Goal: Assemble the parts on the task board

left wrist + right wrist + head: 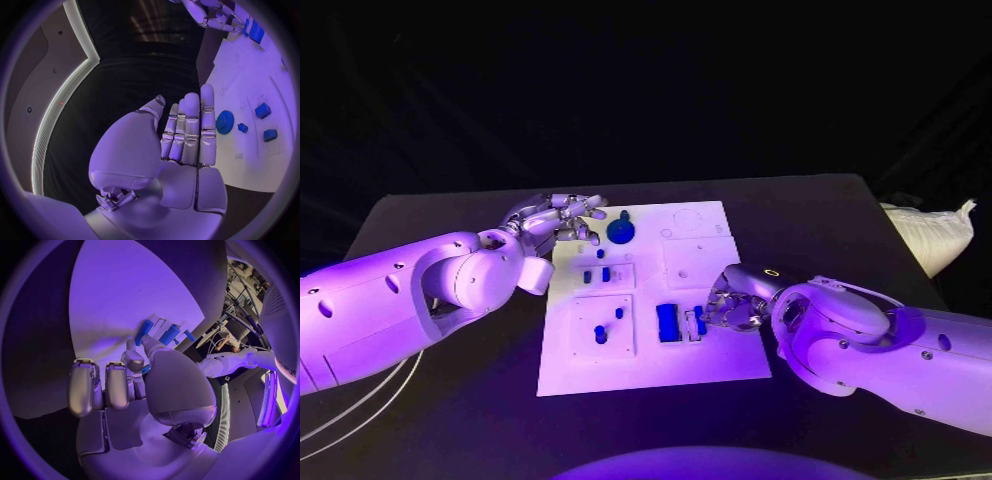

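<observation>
Right hand (731, 308) at blue parts (669, 322) on task board (718, 365).

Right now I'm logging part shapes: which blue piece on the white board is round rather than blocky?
The round blue toothed disc at the white task board's far end, beside the left hand. The other blue pieces are small blocks or pegs.

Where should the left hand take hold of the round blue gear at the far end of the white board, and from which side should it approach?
Probably by its toothed rim, from above. The gear lies flat on the board, so only the rim and top face are free. The left hand is beside it, at the board's left edge, fingers straight and holding nothing, so a thumb and finger could pinch across opposite sides of the rim.
</observation>
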`<state>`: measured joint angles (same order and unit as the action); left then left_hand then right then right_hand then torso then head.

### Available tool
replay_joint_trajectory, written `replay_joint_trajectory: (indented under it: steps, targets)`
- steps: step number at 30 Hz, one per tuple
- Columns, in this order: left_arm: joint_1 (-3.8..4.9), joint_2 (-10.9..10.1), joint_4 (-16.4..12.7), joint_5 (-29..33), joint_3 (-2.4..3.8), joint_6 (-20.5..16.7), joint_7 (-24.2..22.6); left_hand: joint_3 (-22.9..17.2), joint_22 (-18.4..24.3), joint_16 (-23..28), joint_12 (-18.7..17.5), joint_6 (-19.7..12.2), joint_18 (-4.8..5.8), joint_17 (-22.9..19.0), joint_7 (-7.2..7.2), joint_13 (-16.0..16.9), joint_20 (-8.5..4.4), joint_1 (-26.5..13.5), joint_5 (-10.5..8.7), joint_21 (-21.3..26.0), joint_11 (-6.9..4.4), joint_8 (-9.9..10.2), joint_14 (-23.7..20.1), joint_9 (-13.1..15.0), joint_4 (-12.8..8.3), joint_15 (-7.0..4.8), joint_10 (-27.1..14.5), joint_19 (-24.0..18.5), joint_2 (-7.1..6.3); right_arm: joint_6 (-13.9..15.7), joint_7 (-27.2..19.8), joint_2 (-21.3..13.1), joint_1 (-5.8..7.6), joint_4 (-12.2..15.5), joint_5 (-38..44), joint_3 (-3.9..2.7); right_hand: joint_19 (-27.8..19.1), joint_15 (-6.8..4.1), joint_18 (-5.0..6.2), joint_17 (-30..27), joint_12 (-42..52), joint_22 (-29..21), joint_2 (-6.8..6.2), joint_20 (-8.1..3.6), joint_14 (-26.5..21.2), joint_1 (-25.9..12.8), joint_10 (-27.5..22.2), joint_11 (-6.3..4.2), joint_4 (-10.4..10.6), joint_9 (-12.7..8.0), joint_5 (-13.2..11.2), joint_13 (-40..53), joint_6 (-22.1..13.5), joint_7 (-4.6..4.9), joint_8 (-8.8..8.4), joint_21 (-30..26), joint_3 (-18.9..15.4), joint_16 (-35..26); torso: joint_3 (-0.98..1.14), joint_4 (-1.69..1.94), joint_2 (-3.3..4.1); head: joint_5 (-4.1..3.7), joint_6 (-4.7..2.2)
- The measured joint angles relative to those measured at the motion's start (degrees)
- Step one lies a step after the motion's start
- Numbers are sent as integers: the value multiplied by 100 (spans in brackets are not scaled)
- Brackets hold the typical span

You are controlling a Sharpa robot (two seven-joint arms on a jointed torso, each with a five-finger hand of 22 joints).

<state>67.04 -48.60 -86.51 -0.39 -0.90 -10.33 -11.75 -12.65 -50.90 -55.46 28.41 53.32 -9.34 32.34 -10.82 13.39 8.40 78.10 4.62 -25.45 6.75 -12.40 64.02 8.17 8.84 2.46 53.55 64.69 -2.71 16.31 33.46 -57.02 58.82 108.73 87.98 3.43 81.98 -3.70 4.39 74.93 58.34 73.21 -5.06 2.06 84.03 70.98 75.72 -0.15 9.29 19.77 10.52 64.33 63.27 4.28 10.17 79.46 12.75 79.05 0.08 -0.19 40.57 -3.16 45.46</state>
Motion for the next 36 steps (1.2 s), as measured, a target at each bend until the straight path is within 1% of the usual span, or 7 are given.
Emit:
replay_joint_trajectory:
  steps: [9, 24, 28, 29, 33, 34, 36]
  targets:
    - [0, 0, 1, -1, 0, 2, 3, 0, 0, 0, 0, 0, 0, 0, 0, 0, 0, 0, 0, 0, 0, 0, 0, 0, 0, 0, 0, 0, 0, -76, 7, 64, -25, -40, 29, -12, 0, 0, 0, 2, 0, -1, 0, 0, 0, 0, 0, 0, -22, 21, -23, 7, 0, 0, 2, 0, -9, 0, 1, -6, 0, 7, 6]
    - [0, -2, 3, -2, 0, 6, 13, 0, -1, 0, 0, 0, 0, 0, 0, 0, 0, 0, 0, 0, 0, 0, 0, 0, 0, 0, 0, 0, 0, -114, 9, 46, -33, -29, 135, -14, 0, 0, 0, 1, 0, -2, 0, 0, 0, 0, 0, 0, -46, 13, -55, 6, 0, -2, 2, 0, -33, -1, 4, -7, 0, 8, 4]
    - [0, -4, 3, -2, 0, 6, 15, 0, -1, 0, 0, 0, 0, -5, 0, 0, 0, 0, 0, 0, 0, 0, 0, 0, 0, 0, 0, 0, 0, -152, 7, 27, -36, -19, 272, -11, 0, 0, 0, 0, -47, -44, -56, 0, 0, 55, -1, 0, -95, 17, -87, -24, 8, -11, 3, 0, -83, -2, 5, -7, -1, 8, 9]
    - [0, -4, 3, -3, 0, 6, 16, 0, -1, 0, 0, 0, 0, -5, 0, 0, 0, 0, 0, 0, 0, 0, 0, 0, 0, 0, 0, 0, 0, -167, 6, 18, -37, -17, 351, -11, 0, 0, 0, 0, -96, -85, -94, 0, 0, 94, -31, 18, -128, 22, -87, -55, -10, 8, 4, -8, -116, -36, 5, -7, 0, 8, 10]
    - [0, -6, 3, -3, 0, 7, 19, 0, -1, 0, 0, 0, 0, -5, 0, 0, 0, 0, 0, 0, 0, 0, 0, 0, 0, 0, 0, 0, 0, -228, 5, -7, -37, -20, 682, -11, -34, 0, 0, 0, -231, -173, -162, 34, 0, 161, -171, 55, -189, 25, -114, -149, -84, 83, 4, -86, -211, -80, 5, -9, 0, 6, 12]
    - [0, -6, 3, -3, 0, 7, 20, 0, -1, 0, 0, 0, 0, -4, 0, 0, 0, 0, 0, 0, 0, 0, 0, 0, 0, 0, 0, 0, 0, -246, 5, -12, -38, -23, 759, -11, -34, 0, 0, 0, -263, -189, -172, 33, 0, 171, -176, 53, -201, 25, -114, -171, -98, 70, 4, -89, -223, -91, 5, -10, -1, 4, 13]
    - [0, -7, 3, -3, 0, 8, 22, 0, -1, 0, 0, 0, 0, -4, 0, 0, 0, 0, 0, 0, 0, 0, 0, 0, 0, 0, 0, 0, 0, -296, 5, -20, -38, -25, 929, -11, -54, 0, 0, 0, -289, -216, -197, 54, 0, 197, -227, 63, -219, 25, -114, -203, -126, 82, 5, -112, -241, -91, 5, -10, -1, 2, 15]
